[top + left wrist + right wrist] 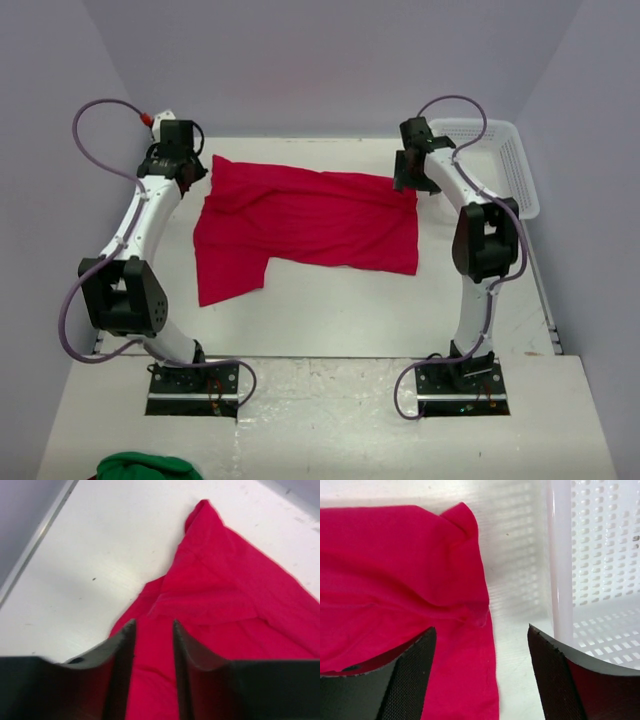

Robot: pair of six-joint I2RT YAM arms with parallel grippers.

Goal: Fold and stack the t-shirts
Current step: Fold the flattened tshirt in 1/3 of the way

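Observation:
A bright red t-shirt lies spread and partly folded across the middle of the white table, one flap reaching toward the near left. My left gripper hovers at the shirt's far left corner. In the left wrist view the left gripper is open with a narrow gap, and the red t-shirt lies loose beneath it. My right gripper is at the shirt's far right corner. The right wrist view shows the right gripper wide open over the edge of the t-shirt, holding nothing.
A white mesh basket stands at the back right, close beside the right gripper; the basket's wall fills the right of that wrist view. A green cloth lies at the near left, below the arm bases. Grey walls surround the table.

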